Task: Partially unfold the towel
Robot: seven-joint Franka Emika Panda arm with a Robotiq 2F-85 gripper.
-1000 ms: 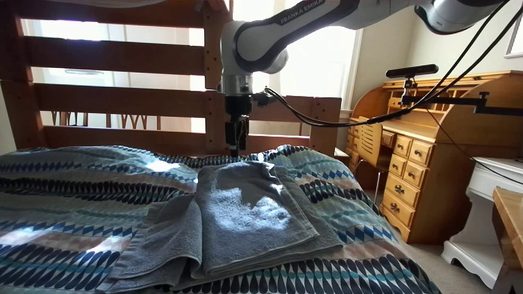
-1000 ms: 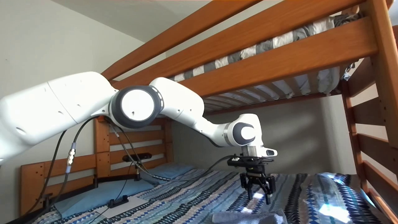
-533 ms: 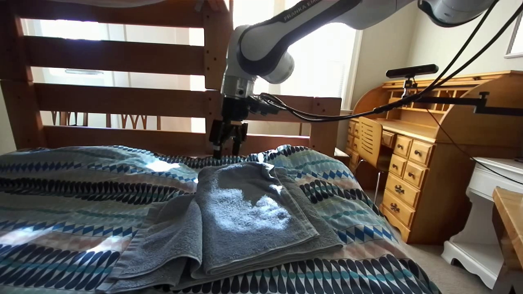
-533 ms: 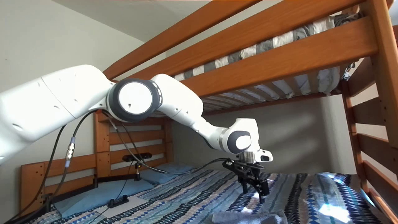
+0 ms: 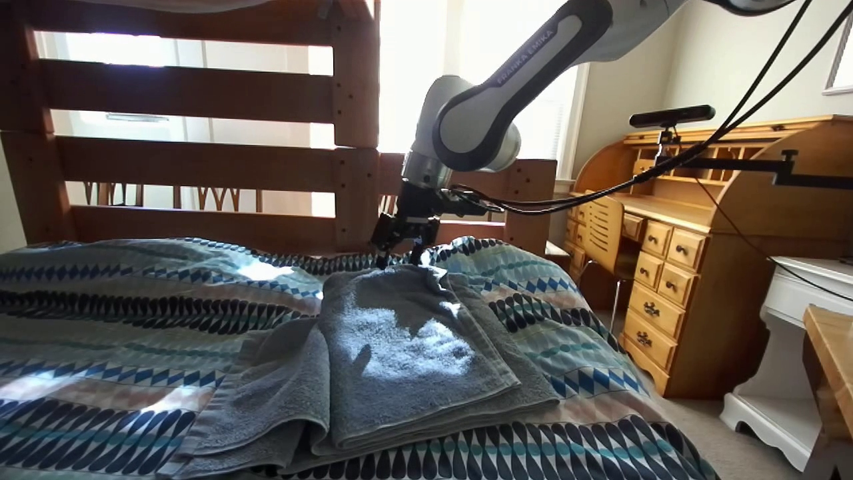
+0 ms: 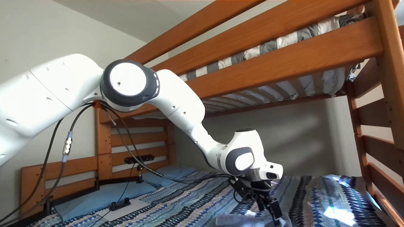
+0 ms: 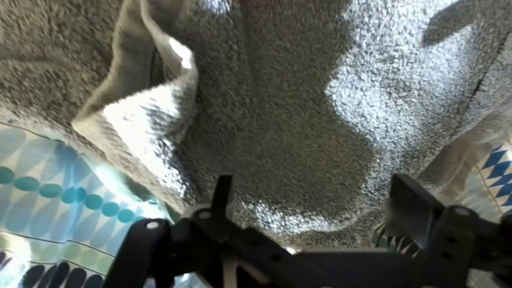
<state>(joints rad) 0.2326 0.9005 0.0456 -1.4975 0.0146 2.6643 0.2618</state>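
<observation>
The grey-blue towel [image 5: 406, 393] lies folded in thick layers on the bed, with one flap spread to the left in an exterior view. Its edge also shows low in an exterior view [image 6: 233, 220]. My gripper [image 5: 400, 261] is open and empty, tilted, with its fingertips at the towel's far edge. It also shows in an exterior view [image 6: 269, 216] low over the towel. In the wrist view the fingers [image 7: 312, 182] stand wide apart over the towel [image 7: 296, 120], near its rounded edge. A raised, sunlit fold [image 7: 148, 116] lies up and left of them. I cannot tell whether the fingertips touch the cloth.
The zigzag-striped bedspread [image 5: 120, 320] lies under and around the towel. Wooden bunk rails [image 5: 193, 160] stand behind the gripper, and the upper bunk [image 6: 284, 60] hangs above the arm. Cables [image 5: 566, 200] trail from the wrist. A desk [image 5: 666, 267] stands beside the bed.
My gripper has turned and tilted, and it has come down to the towel's far edge. It has moved right in an exterior view. The towel has not visibly moved.
</observation>
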